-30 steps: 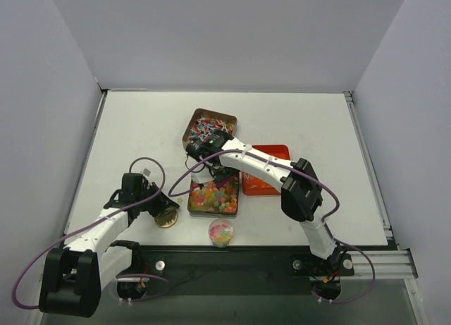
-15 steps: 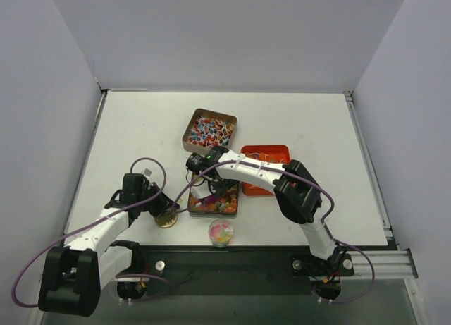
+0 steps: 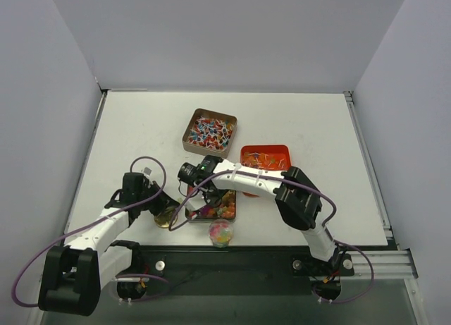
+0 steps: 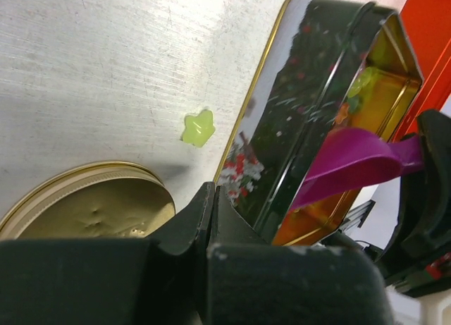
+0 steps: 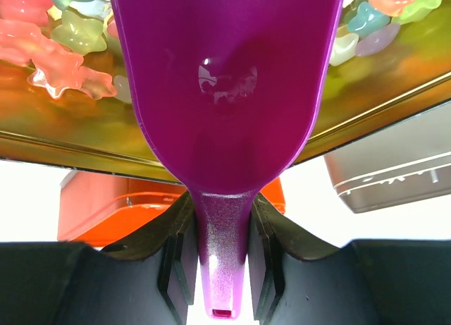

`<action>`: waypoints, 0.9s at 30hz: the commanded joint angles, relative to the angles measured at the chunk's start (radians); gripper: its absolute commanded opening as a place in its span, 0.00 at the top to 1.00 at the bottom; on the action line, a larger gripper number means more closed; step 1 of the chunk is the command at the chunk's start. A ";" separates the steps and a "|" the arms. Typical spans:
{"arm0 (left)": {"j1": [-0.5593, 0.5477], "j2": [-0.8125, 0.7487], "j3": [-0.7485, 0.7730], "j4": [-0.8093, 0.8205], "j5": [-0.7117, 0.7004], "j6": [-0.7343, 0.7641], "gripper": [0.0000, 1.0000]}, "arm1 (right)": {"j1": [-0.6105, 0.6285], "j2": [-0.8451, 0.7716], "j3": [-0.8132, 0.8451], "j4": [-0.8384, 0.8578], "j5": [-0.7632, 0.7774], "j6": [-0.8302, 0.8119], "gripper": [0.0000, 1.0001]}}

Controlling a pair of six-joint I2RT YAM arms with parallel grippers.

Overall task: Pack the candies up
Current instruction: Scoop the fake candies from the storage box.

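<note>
R claw clamped on purple scoop handle, bowl dipped into tin to dig candies; more in jar near front edge. L claw shut, empty, by gold lid on counter, prob there for capping.

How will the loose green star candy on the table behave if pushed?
The green star candy looks tiny, so probably light; a nudge would likely slide it across the smooth table. Its lobed shape should stop it rolling. Its glossy surface may be slippery to pinch.
</note>
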 commanded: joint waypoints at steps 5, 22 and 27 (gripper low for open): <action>-0.004 0.014 -0.004 0.077 -0.004 -0.020 1.00 | 0.074 0.066 0.057 -0.036 -0.041 0.065 1.00; 0.013 0.101 0.031 0.149 0.021 -0.071 1.00 | -0.017 0.008 -0.023 0.079 -0.338 0.144 1.00; 0.036 0.108 0.042 0.131 0.016 -0.058 1.00 | -0.069 -0.081 -0.110 0.142 -0.454 0.096 1.00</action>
